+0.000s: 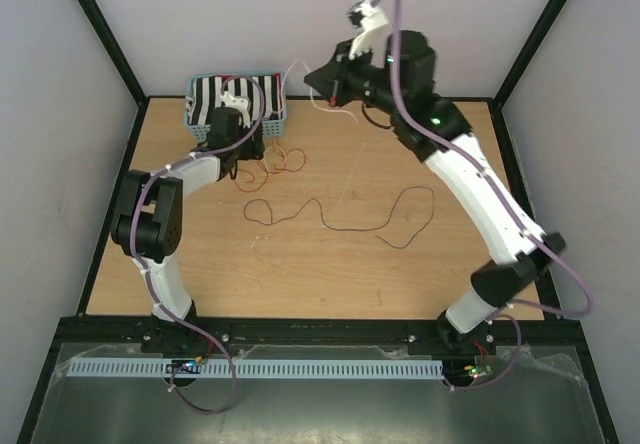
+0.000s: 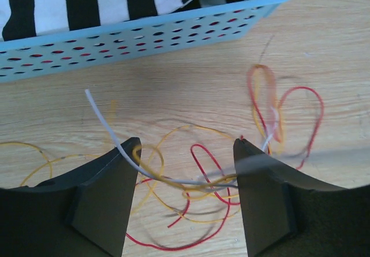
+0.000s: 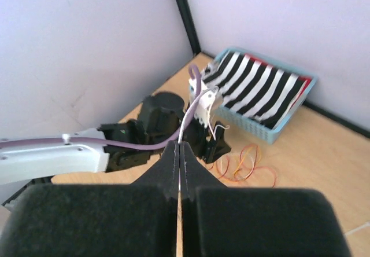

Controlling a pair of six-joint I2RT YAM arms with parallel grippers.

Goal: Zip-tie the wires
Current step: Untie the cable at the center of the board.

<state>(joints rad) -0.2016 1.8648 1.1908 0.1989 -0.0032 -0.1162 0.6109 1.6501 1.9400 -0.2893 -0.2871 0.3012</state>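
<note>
On the wooden table [image 1: 420, 274], the right gripper [image 3: 180, 148] is hanging raised beside the blue basket [image 1: 278, 116], clenching a thin white strand [image 1: 340, 113]; the left gripper [image 2: 186, 147] is standing released, straddling the red and yellow wires [image 2: 199, 147] just beside the basket; a black-brown wire [image 1: 352, 230] is lying mid-table

Thin red, orange and yellow wires [image 2: 196, 194] lie tangled in loose, overlapping loops on the wooden desk [image 2: 324, 37], between and just beyond the left jaws. A long black-brown wire [image 1: 350, 229] lies in a wavy curve, well apart from both jaws.
</note>
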